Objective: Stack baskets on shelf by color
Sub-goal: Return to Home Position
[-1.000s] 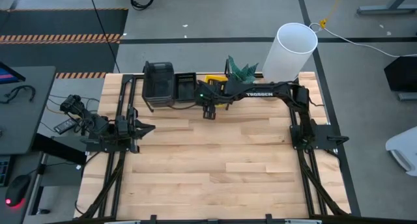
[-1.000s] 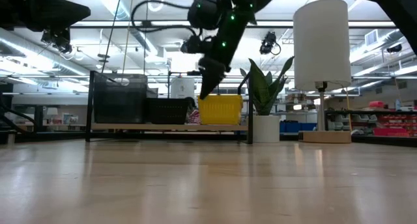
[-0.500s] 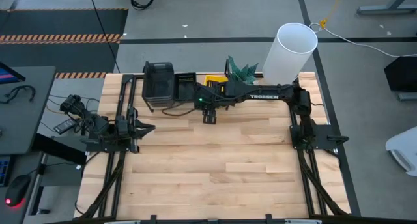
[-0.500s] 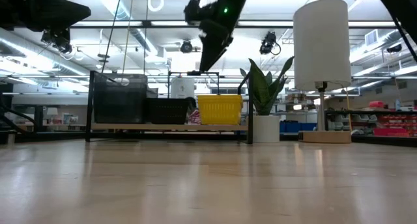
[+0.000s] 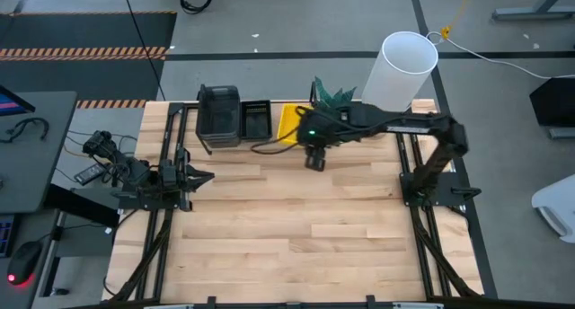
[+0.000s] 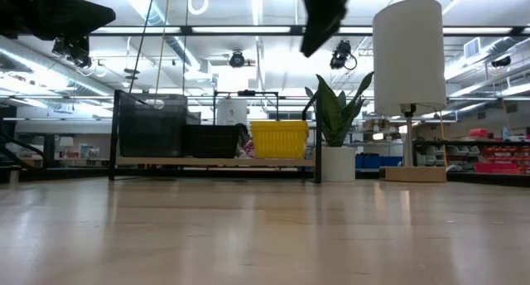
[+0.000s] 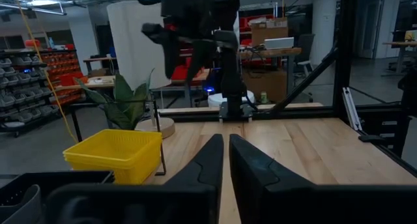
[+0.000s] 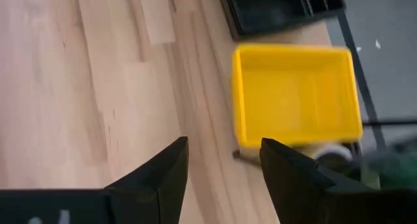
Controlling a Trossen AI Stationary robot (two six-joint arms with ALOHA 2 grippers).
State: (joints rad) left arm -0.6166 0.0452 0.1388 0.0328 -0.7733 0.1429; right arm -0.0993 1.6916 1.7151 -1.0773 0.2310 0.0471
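Counted three lots side by side on the long light-wood shelf plank (image 6: pixel 215 161) with black wire frame ends: a tall stack of dark grey round-cornered plastic baskets (image 6: pixel 152 125), a low black slatted basket (image 6: pixel 214 141), and a bright yellow ribbed-walled rectangular plastic basket (image 6: pixel 279 139) at the end nearest the leafy potted plant (image 6: pixel 335 111). Could not tell the layers within each lot. Noted the right gripper (image 5: pixel 314 158) hanging high over the pale slatted wooden tabletop (image 5: pixel 296 228), near the yellow basket, fingers spread around nothing. Found the left gripper (image 5: pixel 202 175) at the table's left side, fingers pressed together.
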